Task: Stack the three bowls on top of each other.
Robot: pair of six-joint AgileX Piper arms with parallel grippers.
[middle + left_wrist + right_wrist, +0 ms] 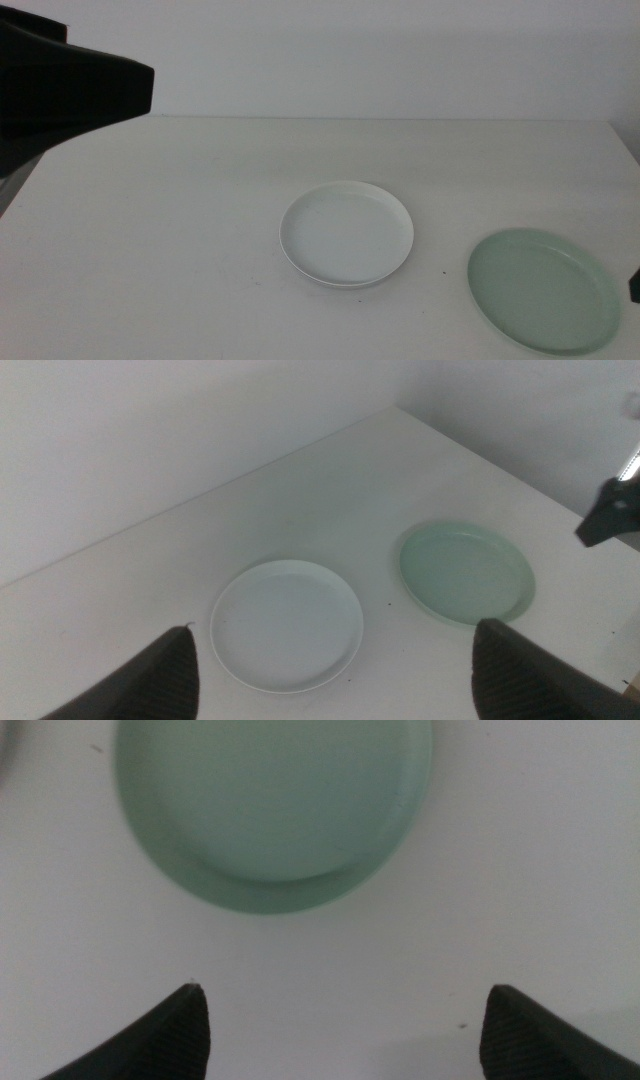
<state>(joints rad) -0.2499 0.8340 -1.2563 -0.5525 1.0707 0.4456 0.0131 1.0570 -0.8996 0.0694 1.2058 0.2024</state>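
A white bowl (346, 234) sits upright near the middle of the table; it also shows in the left wrist view (287, 623). A pale mint green bowl (543, 288) sits to its right near the front edge, apart from it, and shows in both wrist views (466, 572) (272, 805). The pale grey bowl is not in view. My left gripper (335, 625) is open and empty, held high over the table's left side. My right gripper (345, 988) is open and empty, well above the table just beside the green bowl.
The left arm's dark body (70, 85) fills the upper left corner of the middle view. A sliver of the right arm (634, 285) shows at the right edge. The white table (180, 220) ends at a pale wall behind.
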